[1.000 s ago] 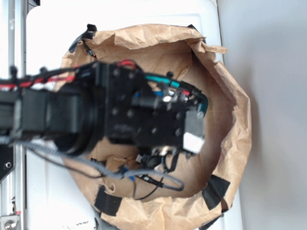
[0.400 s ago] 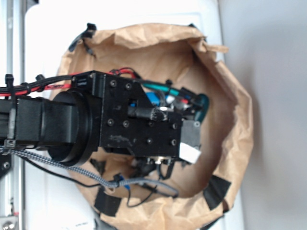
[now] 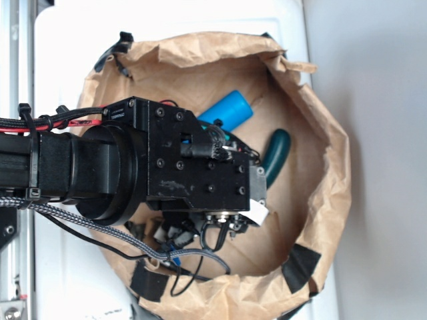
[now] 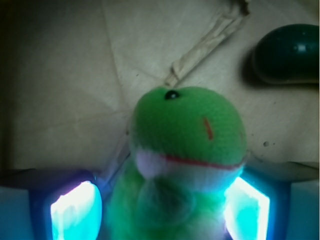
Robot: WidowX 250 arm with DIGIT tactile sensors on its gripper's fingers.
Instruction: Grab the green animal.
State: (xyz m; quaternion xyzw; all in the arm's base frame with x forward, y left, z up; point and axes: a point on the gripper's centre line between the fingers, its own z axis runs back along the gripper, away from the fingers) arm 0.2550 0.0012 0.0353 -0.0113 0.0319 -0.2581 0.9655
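In the wrist view the green animal (image 4: 187, 135), a fuzzy lime-green plush with a white-and-red mouth, fills the space between my two glowing fingers (image 4: 75, 210). Its head points forward over the brown paper floor. My gripper (image 4: 160, 210) is open around its body, and the right finger presses its side. From the exterior view the plush is hidden under the black wrist block (image 3: 193, 167), which hangs over the middle of the paper bag (image 3: 327, 187).
A blue bottle (image 3: 230, 110) lies on the bag floor behind the wrist. A smooth dark green cucumber-shaped object (image 3: 275, 155) lies to the right, seen as a dark green cucumber end (image 4: 290, 52) by the wrist camera. Crumpled paper walls ring the floor. Cables trail below the arm.
The arm has drawn slightly left, looking about the same size now. The blue bottle and the dark green object, covered before, have come into view.
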